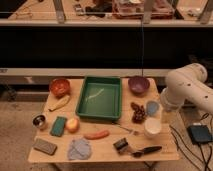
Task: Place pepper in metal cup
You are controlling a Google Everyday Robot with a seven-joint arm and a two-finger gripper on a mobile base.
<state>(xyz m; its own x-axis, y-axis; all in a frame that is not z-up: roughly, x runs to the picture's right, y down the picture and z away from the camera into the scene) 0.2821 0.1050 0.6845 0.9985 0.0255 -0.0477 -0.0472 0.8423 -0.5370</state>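
Locate the pepper (96,134) lying flat on the wooden table (107,152), near the front edge and just right of the apple (73,124). It is well apart from the metal cup (39,121), which stands upright at the left edge. The gripper (168,112) hangs below the white arm (187,90) at the table's right side, beside the pale blue cup (152,107). You cannot tell whether it is released or clenched.
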